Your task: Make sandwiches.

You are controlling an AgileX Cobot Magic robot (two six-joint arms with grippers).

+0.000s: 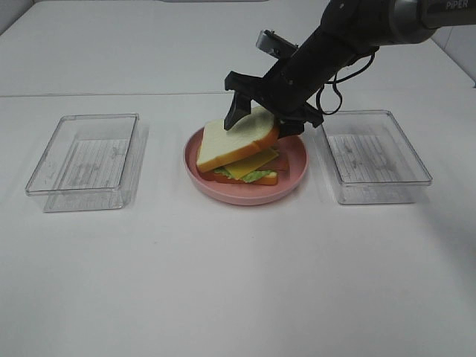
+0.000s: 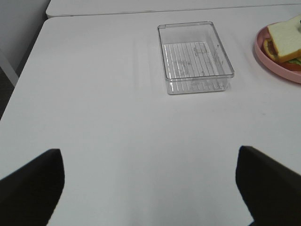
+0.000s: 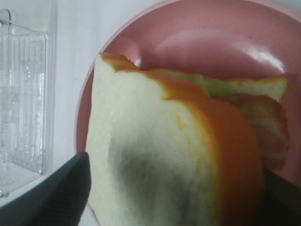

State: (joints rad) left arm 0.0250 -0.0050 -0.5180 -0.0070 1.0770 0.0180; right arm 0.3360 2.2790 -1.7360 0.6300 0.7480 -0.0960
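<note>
My right hand (image 1: 259, 123) sits over the far-right edge of the sandwich (image 1: 239, 155) on the pink plate (image 1: 291, 178), fingers spread astride the tilted top slice (image 3: 174, 160); left hand (image 2: 150, 188) wide apart over bare bench (image 2: 117, 127).

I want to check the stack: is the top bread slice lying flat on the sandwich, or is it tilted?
Tilted. The top bread slice slopes, its far edge raised between the jaws of the right gripper, its near edge low over the cheese.
</note>
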